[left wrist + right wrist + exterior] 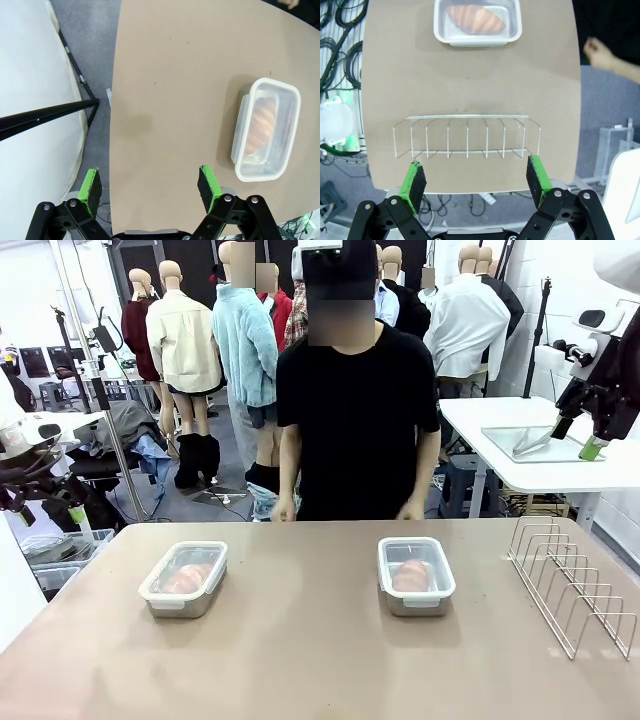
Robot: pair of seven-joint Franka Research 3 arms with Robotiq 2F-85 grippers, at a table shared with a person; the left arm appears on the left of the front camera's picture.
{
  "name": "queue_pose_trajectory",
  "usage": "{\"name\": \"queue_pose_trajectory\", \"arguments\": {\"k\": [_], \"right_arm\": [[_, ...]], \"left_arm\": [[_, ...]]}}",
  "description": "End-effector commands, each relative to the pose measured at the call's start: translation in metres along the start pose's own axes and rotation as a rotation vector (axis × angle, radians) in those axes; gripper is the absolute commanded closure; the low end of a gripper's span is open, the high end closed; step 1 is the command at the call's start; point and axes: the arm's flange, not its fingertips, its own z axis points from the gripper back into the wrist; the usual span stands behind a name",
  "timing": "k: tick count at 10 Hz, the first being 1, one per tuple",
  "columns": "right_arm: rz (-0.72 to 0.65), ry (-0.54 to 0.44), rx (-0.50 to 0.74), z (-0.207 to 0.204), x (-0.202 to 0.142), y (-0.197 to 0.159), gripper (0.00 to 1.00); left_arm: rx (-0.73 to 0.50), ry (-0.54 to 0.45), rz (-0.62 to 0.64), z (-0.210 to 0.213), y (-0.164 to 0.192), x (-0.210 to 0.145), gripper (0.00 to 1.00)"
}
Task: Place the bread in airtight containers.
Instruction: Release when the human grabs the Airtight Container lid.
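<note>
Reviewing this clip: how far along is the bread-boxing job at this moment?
It looks finished. Done: the left container and the right container each hold a croissant under a clear lid. In hand: nothing; the left gripper and right gripper are open and empty, off the boxes. Left: nothing evident, though whether the lid clips are latched cannot be told.

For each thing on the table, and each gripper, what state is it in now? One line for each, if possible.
Left container: lid on, one croissant inside.
Right container: lid on, one croissant inside.
Wire rack: upright, nothing in it, at the table's right edge.
Left gripper: open, holding nothing, above the table's edge.
Right gripper: open, holding nothing, above the wire rack.
</note>
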Motion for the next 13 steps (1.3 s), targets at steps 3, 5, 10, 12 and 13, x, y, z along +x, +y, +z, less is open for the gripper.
{"name": "queue_pose_trajectory", "arguments": {"k": [3, 5, 10, 12, 13], "right_arm": [[0.002, 0.015, 0.009, 0.0018, 0.0004, -0.0021, 0.0], [0.002, 0.015, 0.009, 0.0018, 0.0004, -0.0021, 0.0], [0.002, 0.015, 0.009, 0.0018, 0.0004, -0.0021, 0.0], [0.002, 0.015, 0.009, 0.0018, 0.0004, -0.0021, 0.0], [0.002, 0.015, 0.009, 0.0018, 0.0004, -0.0021, 0.0]], "left_arm": [[0.001, -0.008, 0.003, -0.0001, 0.0018, -0.0014, 0.0], [0.001, -0.008, 0.003, -0.0001, 0.0018, -0.0014, 0.0], [0.001, -0.008, 0.003, -0.0001, 0.0018, -0.0014, 0.0], [0.001, -0.008, 0.003, -0.0001, 0.0018, -0.0014, 0.0], [0.001, -0.008, 0.003, -0.0001, 0.0018, -0.0014, 0.0]]}}
